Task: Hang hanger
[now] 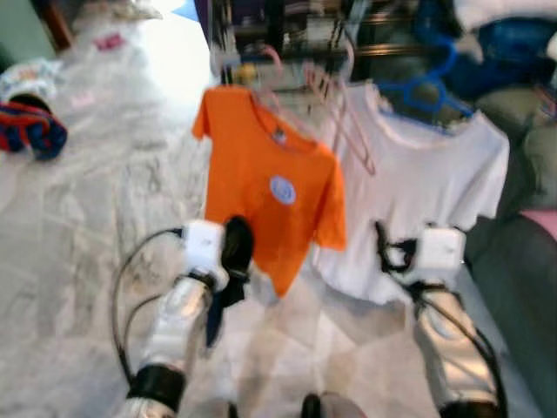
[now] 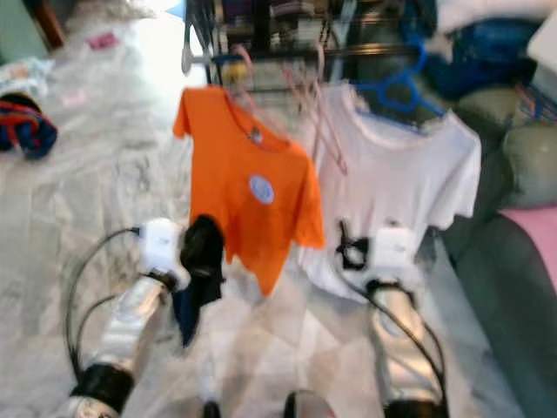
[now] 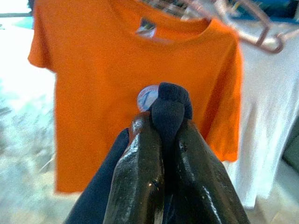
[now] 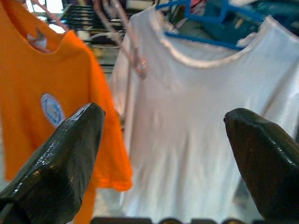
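An orange t-shirt point(image 1: 270, 192) hangs on a pink hanger from a dark rack point(image 1: 287, 35). Beside it hangs a white t-shirt point(image 1: 418, 192) on a blue hanger point(image 1: 426, 91). A bare pink hanger point(image 1: 348, 122) hangs between the two shirts. My left gripper point(image 1: 235, 252) is raised in front of the orange shirt's lower hem, shut on a dark navy cloth point(image 3: 170, 105) that droops below the fingers. My right gripper point(image 4: 163, 121) stands open in front of the white shirt's lower part, with nothing between its fingers.
A grey sofa point(image 1: 522, 287) with a pink cushion point(image 1: 544, 222) stands at the right. Piled clothes point(image 1: 505, 43) lie behind the rack. A red and blue item point(image 1: 30, 131) lies on the pale marble floor point(image 1: 87, 244) at the far left.
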